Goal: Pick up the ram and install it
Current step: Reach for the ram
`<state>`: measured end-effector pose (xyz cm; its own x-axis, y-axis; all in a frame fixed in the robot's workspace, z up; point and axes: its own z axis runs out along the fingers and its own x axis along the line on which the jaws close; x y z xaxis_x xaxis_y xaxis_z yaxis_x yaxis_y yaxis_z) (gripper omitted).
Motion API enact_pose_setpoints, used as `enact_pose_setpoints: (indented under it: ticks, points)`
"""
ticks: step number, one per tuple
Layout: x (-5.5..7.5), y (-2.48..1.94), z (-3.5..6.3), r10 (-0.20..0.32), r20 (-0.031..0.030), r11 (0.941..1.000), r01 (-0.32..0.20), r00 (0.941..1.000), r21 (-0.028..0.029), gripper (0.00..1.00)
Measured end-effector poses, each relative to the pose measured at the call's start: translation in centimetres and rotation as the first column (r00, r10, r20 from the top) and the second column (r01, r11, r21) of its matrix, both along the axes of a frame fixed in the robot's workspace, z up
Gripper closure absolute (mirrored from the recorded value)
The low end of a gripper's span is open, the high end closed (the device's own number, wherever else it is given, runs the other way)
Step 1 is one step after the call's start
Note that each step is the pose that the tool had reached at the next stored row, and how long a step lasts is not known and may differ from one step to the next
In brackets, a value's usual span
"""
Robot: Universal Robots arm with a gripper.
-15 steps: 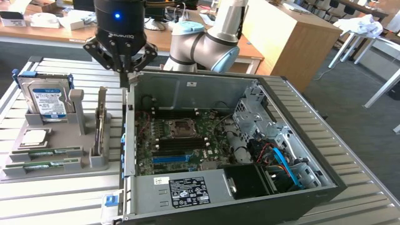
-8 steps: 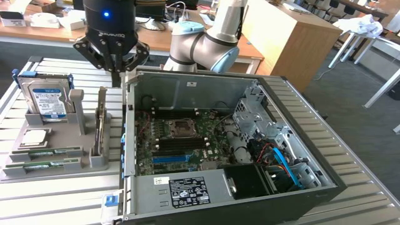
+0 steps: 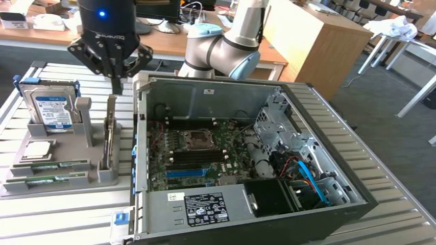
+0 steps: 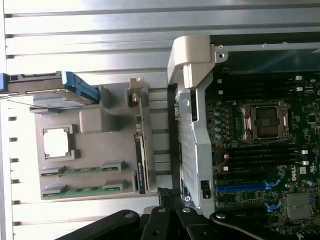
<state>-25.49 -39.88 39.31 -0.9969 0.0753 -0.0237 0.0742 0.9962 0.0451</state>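
Ram (image 3: 51, 166), exterior view: flat in a slot by grey tray's (image 3: 68, 193) front edge, twin stick (image 3: 48, 179) just beside. Gripper (image 3: 117, 84) clenched, nothing visibly held, above tray's edge nearest computer case (image 3: 204, 97). Wrist view: ram (image 4: 82, 170) near processor (image 4: 57, 142), gripper (image 4: 169, 200) well apart.

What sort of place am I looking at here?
Likely a robotics lab in an office: a robot arm at an opened computer case, a hard drive, wooden desks behind.

The gripper (image 3: 117, 91), fingers (image 3: 116, 81) together, hangs over the grey tray (image 3: 61, 191) where the ram (image 3: 52, 165) and its twin (image 3: 48, 179) lie, beside the open case (image 3: 204, 97).
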Motion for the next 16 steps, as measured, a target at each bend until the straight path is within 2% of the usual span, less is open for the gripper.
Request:
enact_pose_setpoints:
  ticks: [11, 16]
  points:
    - [-2.5, 0.00, -0.01, 0.000, 0.0000, 1.0000, 0.000, 1.0000, 0.0000, 0.90]
    - [-4.1, 0.00, -0.02, 0.000, 0.0001, 1.0000, 0.000, 1.0000, 0.0000, 0.90]
